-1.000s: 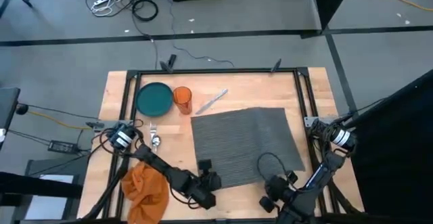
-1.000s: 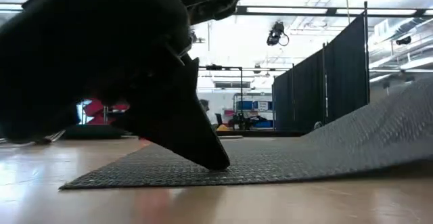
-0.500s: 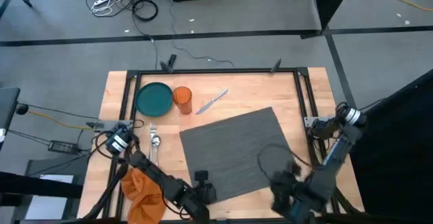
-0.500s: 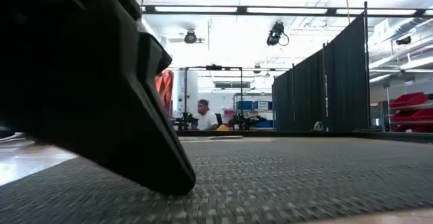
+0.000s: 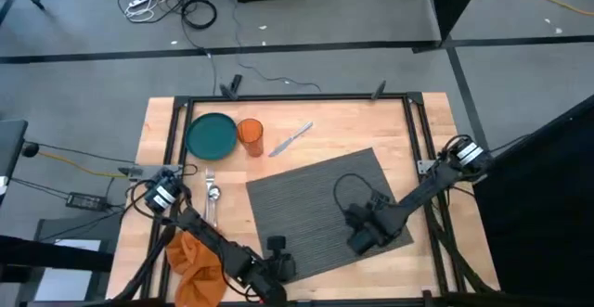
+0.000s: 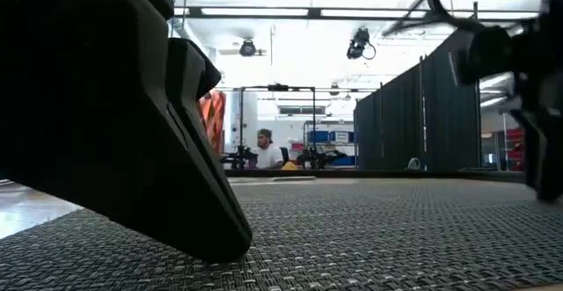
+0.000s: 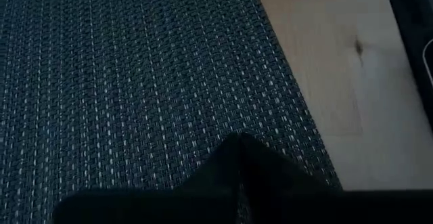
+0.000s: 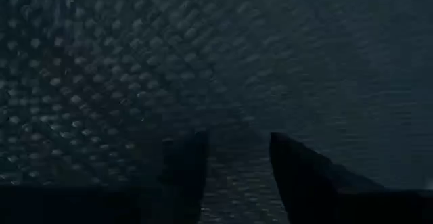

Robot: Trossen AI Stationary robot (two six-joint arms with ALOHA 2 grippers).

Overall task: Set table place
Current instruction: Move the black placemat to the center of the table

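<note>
The dark grey ribbed placemat (image 5: 320,205) lies flat and askew on the wooden table (image 5: 371,121). My left gripper (image 5: 276,245) is shut, its tip down on the mat close to the near left corner; it fills the left of the low view (image 6: 224,243). My right gripper (image 5: 358,242) hangs open above the mat's near right part, with only weave showing between its fingers (image 8: 233,149). In the low view it (image 6: 538,106) stands clear above the mat. My left gripper presses its shut fingertips (image 7: 237,143) down on the placemat's top, a little inside one edge (image 7: 298,116) where bare wood shows beside it. The fingers slant down onto the mat, whose weave (image 6: 290,247) lies flat on the table under them.
At the far left of the table stand a teal plate (image 5: 213,134) and an orange cup (image 5: 250,135), with a knife (image 5: 290,139) beside them. A fork and spoon (image 5: 212,194) lie by the left edge. An orange napkin (image 5: 198,262) is bunched at the near left corner.
The placemat has slid toward the table's left and turned askew. Its right part, raised a second ago, has dropped flat. My left gripper has gone slightly left with it. My right gripper has moved from the near edge toward the far side, over the mat.
</note>
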